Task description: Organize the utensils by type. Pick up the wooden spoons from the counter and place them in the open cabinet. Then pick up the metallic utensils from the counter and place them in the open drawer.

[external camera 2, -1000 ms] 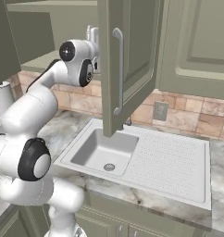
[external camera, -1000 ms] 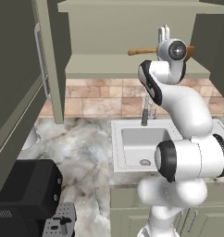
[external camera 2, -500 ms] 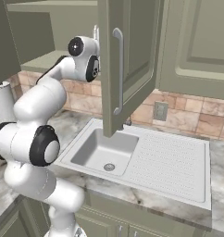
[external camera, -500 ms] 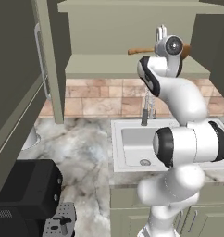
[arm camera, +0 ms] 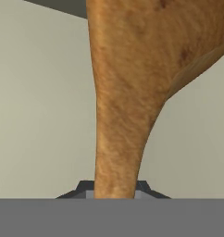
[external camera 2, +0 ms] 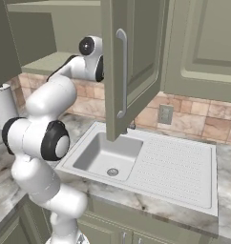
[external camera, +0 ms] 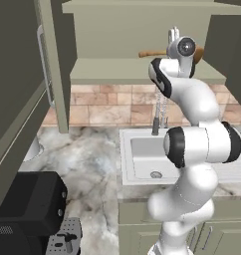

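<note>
the worktop [external camera: 87, 159] is a grey-white marbled slab running along a brown-tile backsplash [external camera: 112, 107], with pale olive-green base cabinets [external camera 2: 136, 228] below it. a white sink [external camera 2: 105, 157] with a ribbed drainboard [external camera 2: 177, 169] is set into it, and a slim faucet [external camera: 156, 117] stands at the back of the basin. above hangs the grey-green cabinet [external camera: 142, 30], open, its plain inner shelf [external camera: 117, 69] bare on the left half. a wall outlet [external camera 2: 165, 114] sits on the tiles past the sink.

in the left base view a black coffee machine sits at the near left of the worktop and a pale upright container [external camera: 33, 147] stands further back, near the open left door [external camera: 53, 64]. in the right base view the cabinet's other panelled door [external camera 2: 129, 62], with a long bar handle [external camera 2: 122, 74], swings out in front of the arm's wrist and hides the hand behind it.

the tool [arm camera: 113, 193] is raised to shelf height inside the cabinet opening, clenched on a wooden spoon [external camera: 152, 53]. the spoon's handle sticks out level to the left above the shelf. in the hand view its orange-brown wood rises from between the fingertips and widens toward the bowl, with the pale cabinet interior behind it.
</note>
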Tool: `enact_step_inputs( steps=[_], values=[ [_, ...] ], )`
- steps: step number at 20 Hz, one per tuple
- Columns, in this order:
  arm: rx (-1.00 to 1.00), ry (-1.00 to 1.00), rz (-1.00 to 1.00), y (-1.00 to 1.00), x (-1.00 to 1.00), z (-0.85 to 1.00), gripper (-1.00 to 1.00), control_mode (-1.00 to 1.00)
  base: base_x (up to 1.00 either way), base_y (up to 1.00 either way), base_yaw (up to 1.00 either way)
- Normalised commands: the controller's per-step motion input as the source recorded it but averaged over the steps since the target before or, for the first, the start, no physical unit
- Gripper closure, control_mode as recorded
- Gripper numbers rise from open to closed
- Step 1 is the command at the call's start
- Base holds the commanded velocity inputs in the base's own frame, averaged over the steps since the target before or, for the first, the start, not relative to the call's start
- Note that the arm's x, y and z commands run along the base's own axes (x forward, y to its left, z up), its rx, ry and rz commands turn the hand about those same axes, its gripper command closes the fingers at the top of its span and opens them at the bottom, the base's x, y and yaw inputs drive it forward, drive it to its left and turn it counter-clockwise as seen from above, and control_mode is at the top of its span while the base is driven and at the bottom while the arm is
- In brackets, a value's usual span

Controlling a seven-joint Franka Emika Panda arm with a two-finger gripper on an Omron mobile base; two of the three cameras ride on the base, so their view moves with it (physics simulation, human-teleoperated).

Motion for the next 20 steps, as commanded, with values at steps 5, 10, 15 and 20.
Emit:
enact_step_inputs(
  steps=[5,10,15,20],
  values=[
    [0.01,0.00,0.00,-0.24,0.39,-0.36,1.00,-1.00,0.00,0.00,0.00],
    [0.00,0.00,0.00,-0.13,0.51,-0.47,-1.00,-1.00,0.00,0.00,0.00],
    [0.00,0.00,0.00,-0.10,0.62,-0.51,-1.00,-1.00,0.00,0.00,0.00],
    [0.00,-0.05,0.00,-0.13,0.31,-0.44,-1.00,-1.00,0.00,0.00,0.00]
  ],
)
